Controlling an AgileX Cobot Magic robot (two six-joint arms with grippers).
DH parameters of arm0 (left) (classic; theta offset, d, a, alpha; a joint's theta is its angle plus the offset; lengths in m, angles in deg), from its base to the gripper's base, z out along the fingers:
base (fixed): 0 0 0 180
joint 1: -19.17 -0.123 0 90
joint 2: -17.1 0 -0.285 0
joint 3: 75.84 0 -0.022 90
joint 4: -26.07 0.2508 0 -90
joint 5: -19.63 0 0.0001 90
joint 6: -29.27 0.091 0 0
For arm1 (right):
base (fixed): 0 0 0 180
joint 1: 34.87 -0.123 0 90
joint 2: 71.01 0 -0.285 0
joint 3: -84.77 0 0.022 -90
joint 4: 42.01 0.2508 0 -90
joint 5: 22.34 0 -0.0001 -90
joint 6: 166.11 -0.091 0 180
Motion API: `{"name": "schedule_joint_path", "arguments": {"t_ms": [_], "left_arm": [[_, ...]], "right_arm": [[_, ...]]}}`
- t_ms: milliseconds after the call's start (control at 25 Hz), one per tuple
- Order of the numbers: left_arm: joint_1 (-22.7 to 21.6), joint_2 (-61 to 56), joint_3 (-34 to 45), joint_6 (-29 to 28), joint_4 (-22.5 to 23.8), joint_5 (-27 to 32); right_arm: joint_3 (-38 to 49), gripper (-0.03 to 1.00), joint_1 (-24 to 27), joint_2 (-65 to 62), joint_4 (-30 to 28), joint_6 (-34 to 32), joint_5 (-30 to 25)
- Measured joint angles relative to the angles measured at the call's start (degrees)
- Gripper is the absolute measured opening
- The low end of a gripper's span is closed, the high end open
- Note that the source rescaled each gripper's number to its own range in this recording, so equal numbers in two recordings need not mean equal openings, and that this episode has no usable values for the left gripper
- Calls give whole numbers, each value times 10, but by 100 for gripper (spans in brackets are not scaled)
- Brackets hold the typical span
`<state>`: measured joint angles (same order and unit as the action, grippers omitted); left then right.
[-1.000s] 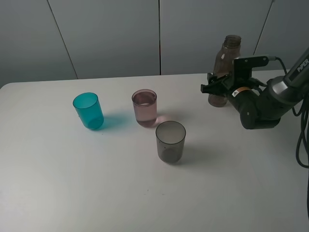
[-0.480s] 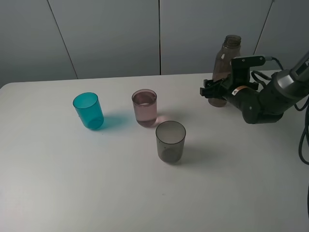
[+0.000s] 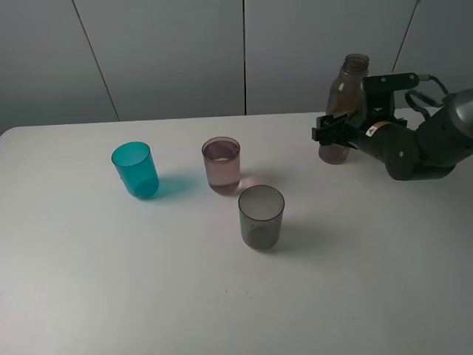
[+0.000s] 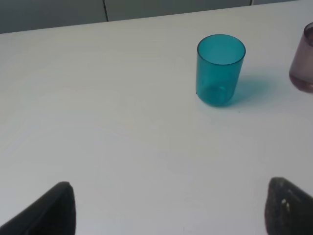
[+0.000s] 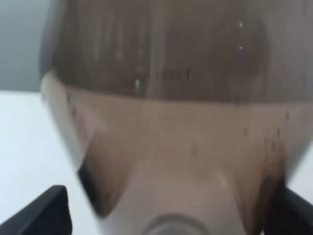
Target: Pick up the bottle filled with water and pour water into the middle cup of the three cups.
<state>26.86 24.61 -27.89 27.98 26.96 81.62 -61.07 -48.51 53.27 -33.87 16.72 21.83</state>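
The smoky grey-brown bottle (image 3: 345, 92) stands upright at the back right of the white table. My right gripper (image 3: 329, 137) is open, its fingers on either side of the bottle's lower part. In the right wrist view the bottle (image 5: 166, 112) fills the picture between the two fingertips (image 5: 51, 213). The pale pink middle cup (image 3: 222, 164) stands between the teal cup (image 3: 135, 169) and the smoky grey cup (image 3: 261, 217). My left gripper (image 4: 168, 210) is open and empty, high over the table, with the teal cup (image 4: 220, 68) ahead of it.
The white table (image 3: 111, 281) runs back to a grey panelled wall. The pink cup's edge (image 4: 304, 58) shows at the side of the left wrist view. The right arm's dark body (image 3: 414, 148) hangs over the table's right side.
The right arm's body has shifted right and slightly up while the gripper stays at the bottle's base. The bottle and the cups have not moved.
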Motion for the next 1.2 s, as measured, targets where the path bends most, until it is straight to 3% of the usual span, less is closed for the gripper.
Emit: {"name": "schedule_joint_path", "arguments": {"t_ms": [240,440,680,920,1080,1200], "left_arm": [[0,0,0,0,0,0],[0,0,0,0,0,0],[0,0,0,0,0,0],[0,0,0,0,0,0],[0,0,0,0,0,0],[0,0,0,0,0,0]], "right_arm": [[44,54,-2,-52,-6,0,-61],[57,54,-3,-109,-15,-16,-173],[10,54,6,-176,-1,-28,-423],[-80,54,56,-224,-3,2,-664],[-127,54,76,-249,-62,20,-814],[-137,54,77,-269,-110,22,-891]]}}
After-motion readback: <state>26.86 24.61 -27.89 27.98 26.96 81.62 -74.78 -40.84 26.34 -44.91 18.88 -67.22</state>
